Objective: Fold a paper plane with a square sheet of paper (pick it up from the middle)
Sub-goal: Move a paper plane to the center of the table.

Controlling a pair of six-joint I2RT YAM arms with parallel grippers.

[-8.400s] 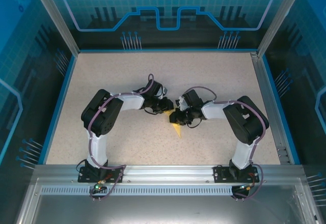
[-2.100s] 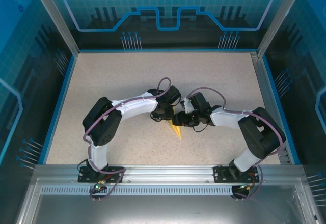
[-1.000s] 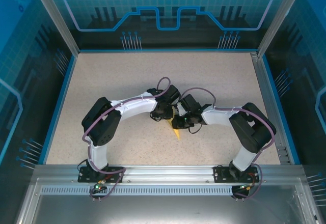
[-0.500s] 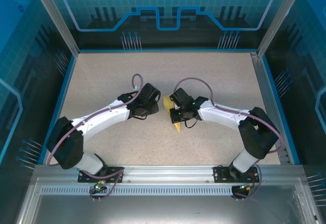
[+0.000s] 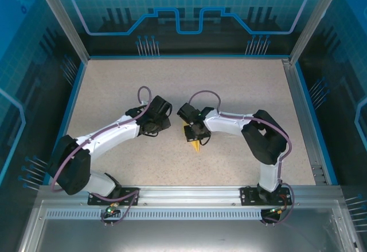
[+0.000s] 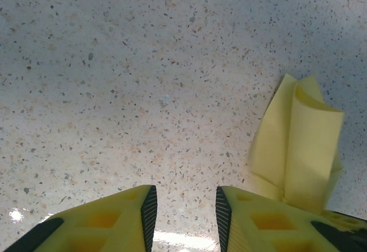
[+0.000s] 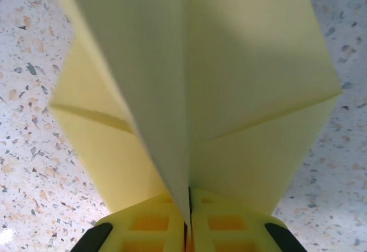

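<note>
The speckled table [image 5: 114,91] carries the paper plane [image 5: 194,141] near its centre, nose toward 6 o'clock in the top view. My right end effector [image 7: 188,209] is clenched on the plane's centre ridge, and the wings fan out ahead of it. My left end effector [image 6: 183,206] is released and empty, at about the plane's 10 o'clock and apart from it. The risk, as I judge it, is that this narrow pinch slips or crushes the ridge, letting the layered folds spring apart.
</note>
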